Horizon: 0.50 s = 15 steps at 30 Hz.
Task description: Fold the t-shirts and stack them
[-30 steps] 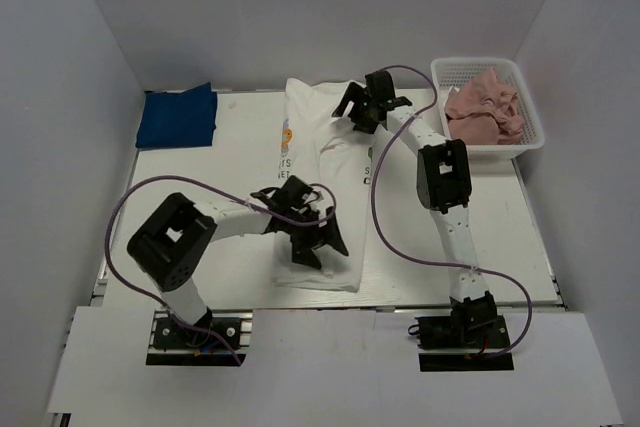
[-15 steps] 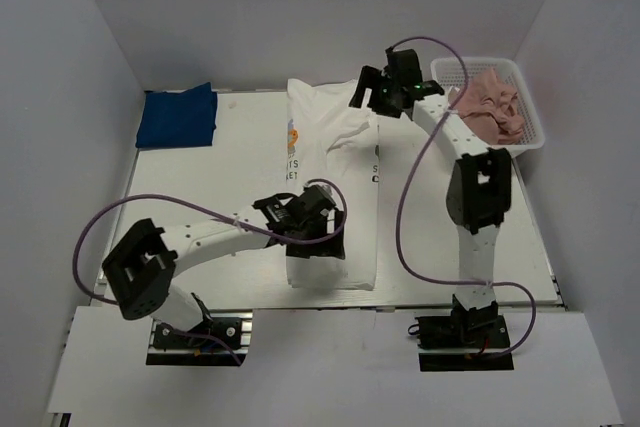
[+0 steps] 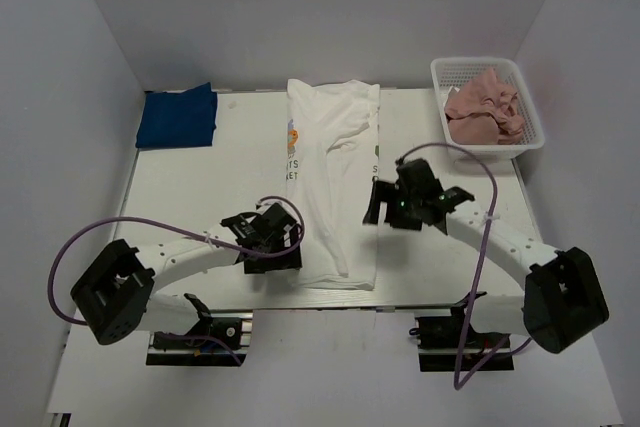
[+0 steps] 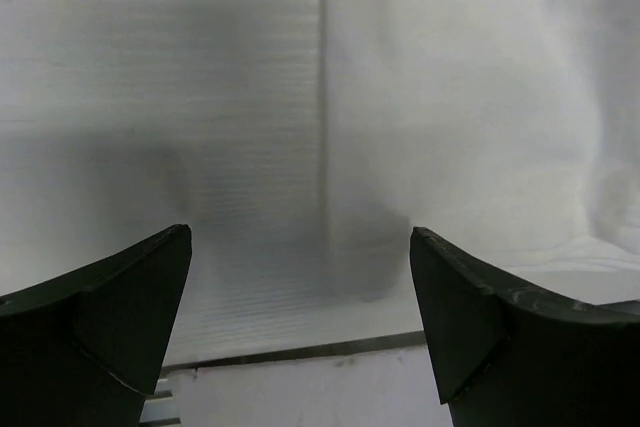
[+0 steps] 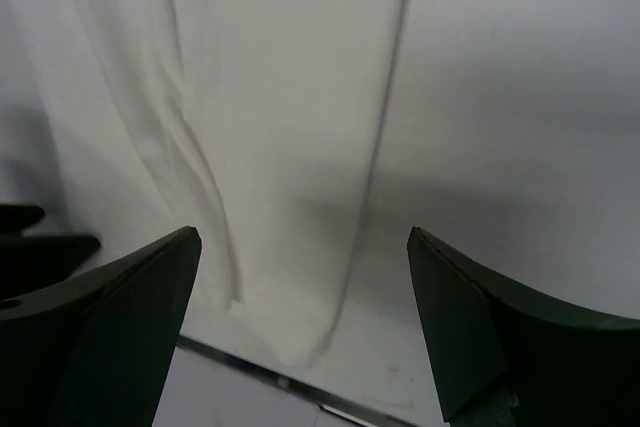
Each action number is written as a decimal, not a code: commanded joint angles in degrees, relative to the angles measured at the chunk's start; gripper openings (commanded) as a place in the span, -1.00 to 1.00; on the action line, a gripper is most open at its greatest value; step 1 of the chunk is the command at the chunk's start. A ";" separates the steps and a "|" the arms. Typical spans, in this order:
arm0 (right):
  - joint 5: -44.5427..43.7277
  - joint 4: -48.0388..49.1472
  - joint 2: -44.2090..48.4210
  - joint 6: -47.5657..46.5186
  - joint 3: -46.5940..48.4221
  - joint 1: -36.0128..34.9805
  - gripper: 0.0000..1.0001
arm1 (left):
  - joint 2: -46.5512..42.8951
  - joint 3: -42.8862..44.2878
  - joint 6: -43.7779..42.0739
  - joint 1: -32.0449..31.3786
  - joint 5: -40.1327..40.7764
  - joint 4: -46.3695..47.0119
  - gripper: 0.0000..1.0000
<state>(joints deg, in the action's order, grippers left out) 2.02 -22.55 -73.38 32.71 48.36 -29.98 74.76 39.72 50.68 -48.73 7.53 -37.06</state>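
**Top view.** The white shirt point(image 3: 335, 177), folded lengthwise into a narrow strip, lies on the middle of the table point(image 3: 200, 187). It runs from the far edge to the near edge, with print showing along both long sides. The blue shirt point(image 3: 178, 117) lies folded at the far left corner, well apart from the strip. The pink shirt point(image 3: 483, 112) lies crumpled in the basket point(image 3: 480, 61) at the far right. The left claw point(image 3: 285, 245) sits low just beside the strip's near left edge. The right claw point(image 3: 378, 202) sits just beside its right edge.

**Wrist views.** The left claw point(image 4: 300, 237) is spread wide with nothing between its fingers, above bare table and the white shirt point(image 4: 470, 97). The right claw point(image 5: 300, 237) is likewise spread wide and holds nothing, above the white shirt point(image 5: 290, 77) and its right edge.
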 commanded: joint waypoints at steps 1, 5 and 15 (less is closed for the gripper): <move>4.91 -3.20 5.35 2.88 -6.41 -3.50 0.80 | -1.02 -4.82 -1.54 1.26 -6.88 6.45 1.00; 8.52 -4.62 8.51 6.40 -12.31 -7.72 0.80 | -0.32 -7.64 -1.54 1.27 -12.00 12.43 0.63; 15.11 2.13 5.63 12.29 -21.11 -13.61 0.43 | 3.20 -8.70 -1.02 1.27 -10.96 9.73 -0.82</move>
<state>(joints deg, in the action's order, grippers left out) 13.98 -24.86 -66.48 42.13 28.99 -42.39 76.42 33.04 50.13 -47.33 -4.73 -22.79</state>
